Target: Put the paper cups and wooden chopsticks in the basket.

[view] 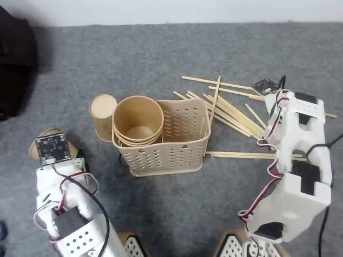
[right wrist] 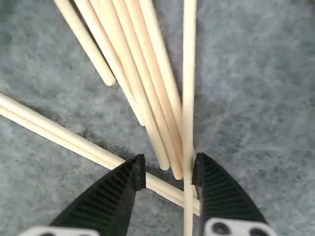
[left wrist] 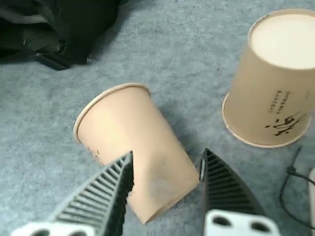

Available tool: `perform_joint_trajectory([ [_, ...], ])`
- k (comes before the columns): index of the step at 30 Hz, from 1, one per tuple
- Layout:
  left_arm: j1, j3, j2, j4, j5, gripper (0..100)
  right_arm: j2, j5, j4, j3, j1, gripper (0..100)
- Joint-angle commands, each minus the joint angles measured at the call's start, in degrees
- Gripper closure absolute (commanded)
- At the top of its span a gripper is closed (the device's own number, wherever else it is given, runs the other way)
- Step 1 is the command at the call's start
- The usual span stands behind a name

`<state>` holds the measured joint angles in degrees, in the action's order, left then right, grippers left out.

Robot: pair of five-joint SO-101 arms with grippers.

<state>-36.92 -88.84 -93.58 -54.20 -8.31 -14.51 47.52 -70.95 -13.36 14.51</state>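
A paper cup (left wrist: 133, 142) lies on its side on the grey carpet, and my left gripper (left wrist: 167, 172) stands open with its fingers on either side of the cup's base end. An upside-down paper cup (left wrist: 275, 78) stands beside it, next to the basket (view: 177, 144). Stacked paper cups (view: 138, 123) sit in the basket's left half. Wooden chopsticks (view: 236, 112) lie scattered right of the basket. My right gripper (right wrist: 167, 172) is open low over a bundle of chopsticks (right wrist: 142, 73), whose ends lie between its fingers.
A black bag (view: 13, 59) lies at the far left edge of the carpet. A pair of chopsticks (view: 241, 155) lies by the basket's right side, under the right arm (view: 297, 160). Bare carpet stretches in front of the basket.
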Motion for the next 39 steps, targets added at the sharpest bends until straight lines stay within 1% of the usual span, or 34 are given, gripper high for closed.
perform_joint_trajectory([
  [1,0.53,0.31,-0.79,-0.09,0.53,79,0.13,1.67,1.8,3.25,0.4,94.7],
  [2,0.53,0.31,-0.79,-0.09,0.53,79,0.13,1.67,1.8,3.52,0.4,98.3],
  [3,0.53,0.31,-0.79,-0.09,0.53,79,0.13,1.67,1.8,3.6,0.4,99.5],
  [6,0.53,0.31,-0.79,-0.18,0.53,79,0.13,1.93,2.86,3.43,0.4,95.9],
  [9,0.53,0.31,-0.79,-0.18,0.53,79,-0.92,2.02,4.97,2.64,0.48,99.1],
  [13,0.53,0.31,-0.79,-0.18,0.53,79,-4.53,2.02,6.46,2.73,-0.04,99.1],
  [17,0.53,0.31,-0.79,-0.18,0.53,79,-5.14,2.11,2.68,5.89,0.04,98.9],
  [19,0.53,0.31,-0.79,-0.18,0.53,79,-4.79,2.02,-1.71,8.88,0.13,97.0],
  [22,0.53,0.31,-0.79,-0.18,0.53,79,-3.74,1.76,-6.11,11.6,-0.22,87.6],
  [24,0.53,0.31,-0.79,-0.18,0.53,79,-3.12,1.76,-6.81,11.78,-0.31,83.0],
  [39,0.53,0.31,-0.79,-0.18,0.53,79,-3.65,1.67,-6.2,11.78,-3.82,83.7],
])
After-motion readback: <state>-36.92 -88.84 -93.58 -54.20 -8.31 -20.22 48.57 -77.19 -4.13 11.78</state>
